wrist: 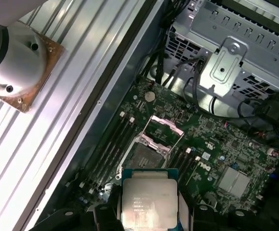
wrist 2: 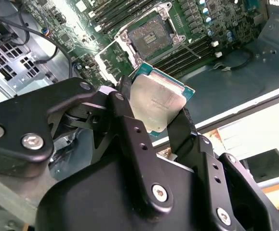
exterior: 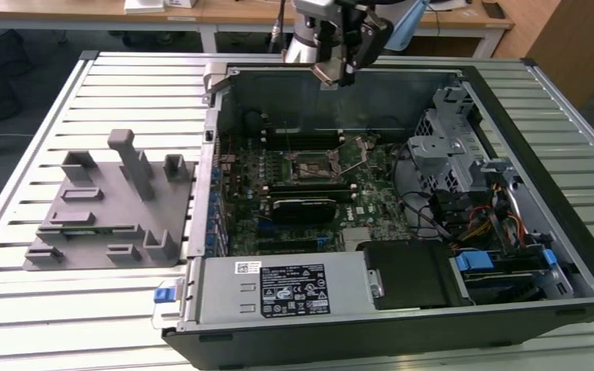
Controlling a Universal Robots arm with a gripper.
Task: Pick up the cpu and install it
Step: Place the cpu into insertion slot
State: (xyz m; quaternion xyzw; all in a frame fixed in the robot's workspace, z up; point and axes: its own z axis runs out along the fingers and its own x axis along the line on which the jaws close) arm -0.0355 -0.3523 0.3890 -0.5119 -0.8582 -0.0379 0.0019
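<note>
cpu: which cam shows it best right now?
First wrist view: the cpu faces the camera, its metal top nearly whole. The second wrist view shows it tilted, clamped in the tool. In the exterior view it is a small pale piece at the tool's tip.

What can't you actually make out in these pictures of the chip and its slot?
The cpu underside: turned away in both wrist views.
One cpu edge: cut off by the picture's edge, first wrist view.
Its gripped edges: covered by the claw, both wrist views.
The socket pins: too small, exterior view.
</note>
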